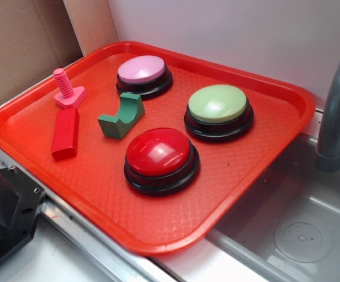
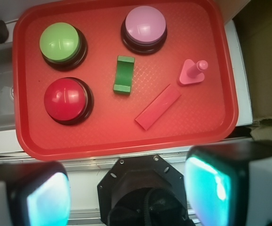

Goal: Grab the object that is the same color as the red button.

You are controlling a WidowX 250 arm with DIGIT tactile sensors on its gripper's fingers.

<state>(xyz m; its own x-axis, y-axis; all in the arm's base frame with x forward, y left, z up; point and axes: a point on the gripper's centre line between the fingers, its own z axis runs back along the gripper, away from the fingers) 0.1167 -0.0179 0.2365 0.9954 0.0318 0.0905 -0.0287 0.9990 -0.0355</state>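
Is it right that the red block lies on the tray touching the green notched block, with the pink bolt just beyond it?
Not quite. In the exterior view the red block lies apart from the green notched block, bare tray between them. The pink bolt is just beyond it.

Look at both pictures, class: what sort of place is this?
Probably a toy kitchen set up for robot tests: a grey sink basin with a faucet, and beside it a red tray of buttons and blocks.
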